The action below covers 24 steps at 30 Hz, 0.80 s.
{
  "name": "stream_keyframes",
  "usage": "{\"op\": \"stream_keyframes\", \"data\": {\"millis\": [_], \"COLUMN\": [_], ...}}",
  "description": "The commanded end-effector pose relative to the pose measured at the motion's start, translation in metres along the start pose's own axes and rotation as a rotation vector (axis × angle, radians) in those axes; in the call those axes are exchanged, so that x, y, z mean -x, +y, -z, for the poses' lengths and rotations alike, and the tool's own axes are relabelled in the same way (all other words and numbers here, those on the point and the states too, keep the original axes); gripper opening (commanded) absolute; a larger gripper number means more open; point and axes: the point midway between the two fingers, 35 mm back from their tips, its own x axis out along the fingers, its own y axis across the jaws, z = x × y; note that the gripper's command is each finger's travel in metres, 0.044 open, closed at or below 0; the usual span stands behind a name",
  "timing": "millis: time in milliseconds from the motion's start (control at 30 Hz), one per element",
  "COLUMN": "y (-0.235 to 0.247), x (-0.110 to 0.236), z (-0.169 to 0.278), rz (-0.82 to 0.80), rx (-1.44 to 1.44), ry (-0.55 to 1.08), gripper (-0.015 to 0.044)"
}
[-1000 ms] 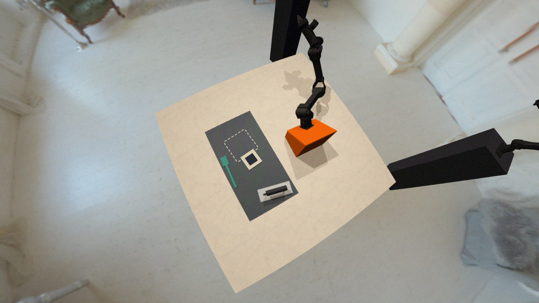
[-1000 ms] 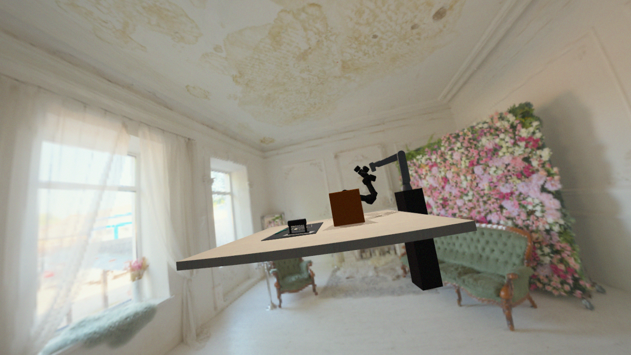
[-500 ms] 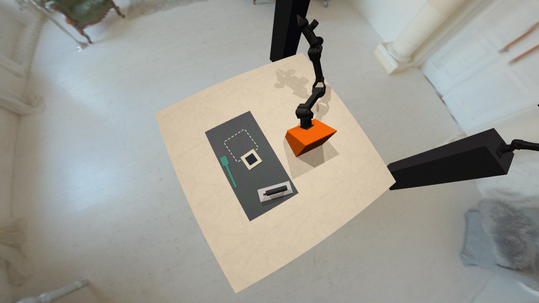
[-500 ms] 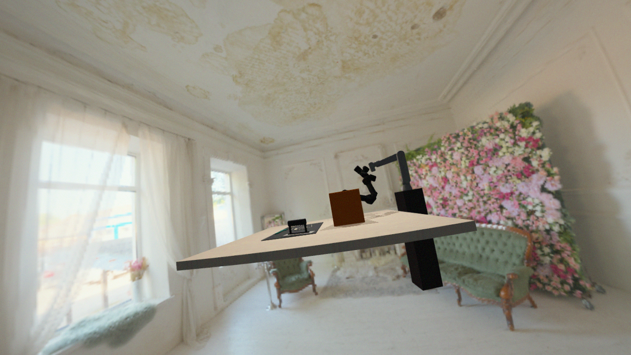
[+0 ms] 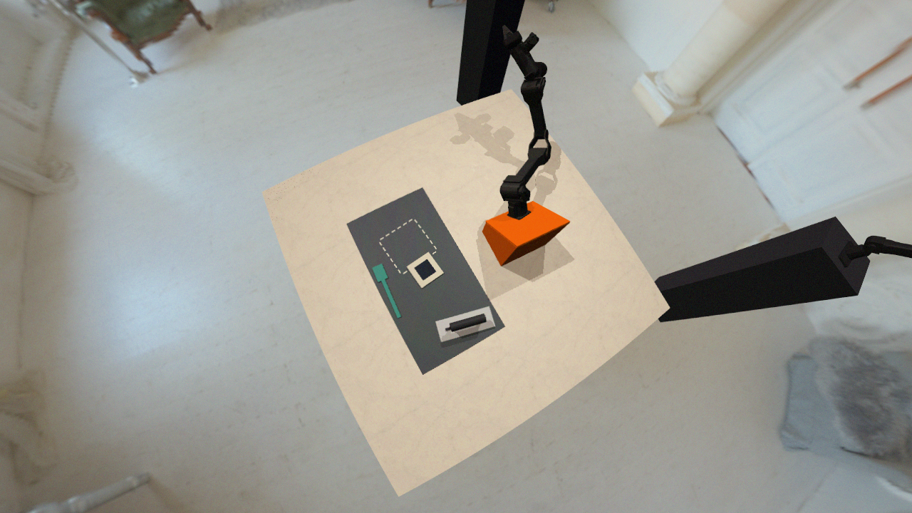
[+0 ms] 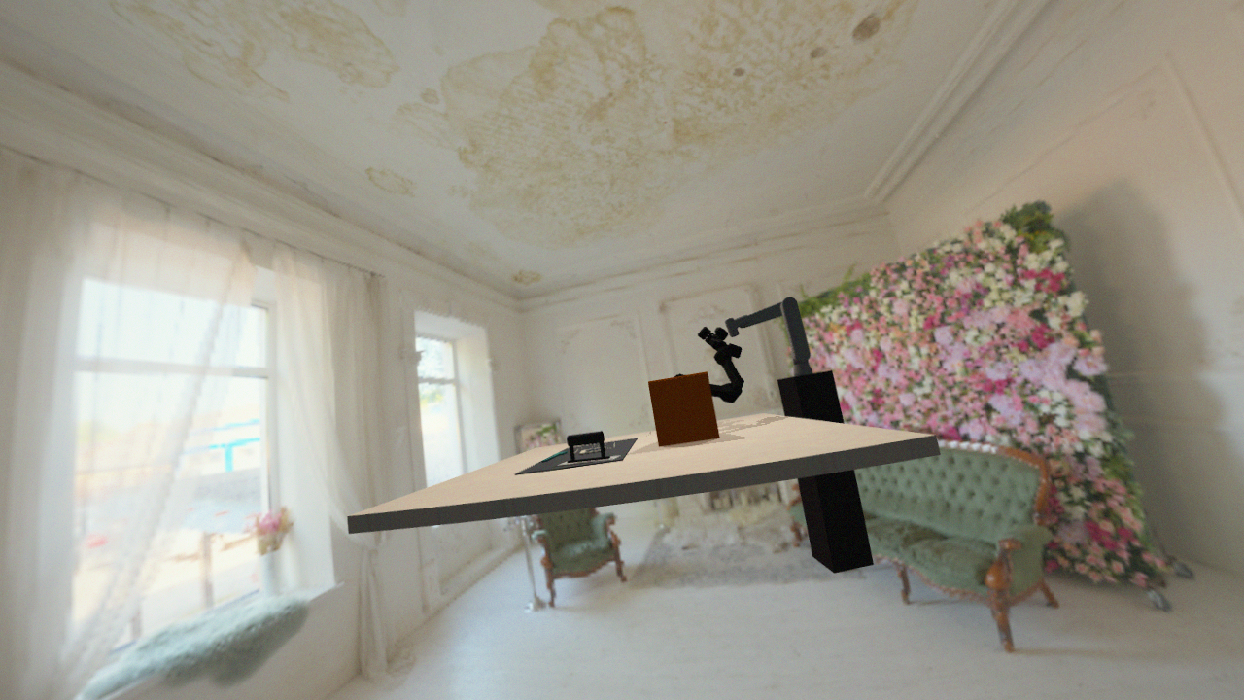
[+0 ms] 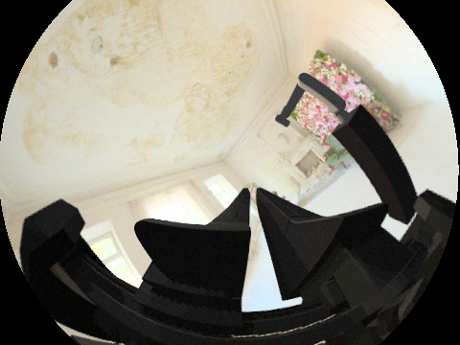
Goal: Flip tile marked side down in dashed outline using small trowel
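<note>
The claw (image 7: 252, 198) is nearly closed on nothing, pointed up; the trowel (image 5: 386, 290) lies untouched on the mat (image 5: 446, 299) far below.

I am looking into a grand old parlour, dressed up like a photo studio. Above the tool spreads a stained plaster ceiling (image 6: 556, 130) with moulded cornices. Behind the tool stands a wall of pink and white flowers (image 6: 965, 366), with a tufted green sofa (image 6: 948, 513) under it. Off to the tool's far side, tall windows (image 6: 165, 417) hang with sheer curtains, and a matching green armchair (image 6: 573, 540) sits on the pale floor.
</note>
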Motion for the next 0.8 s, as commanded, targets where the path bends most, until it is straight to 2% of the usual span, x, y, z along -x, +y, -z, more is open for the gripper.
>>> {"op": "stream_keyframes", "data": {"millis": [0,433,633,767], "y": [0.0,0.0,0.002,0.042], "x": [0.0,0.0,-0.001,-0.012], "z": [0.0,0.0,0.001,0.012], "rz": [0.0,0.0,-0.005,-0.1], "rx": [0.0,0.0,-0.001,-0.027], "ry": [0.0,0.0,0.0,0.012], "gripper": [0.0,0.0,0.0153,0.0258]}}
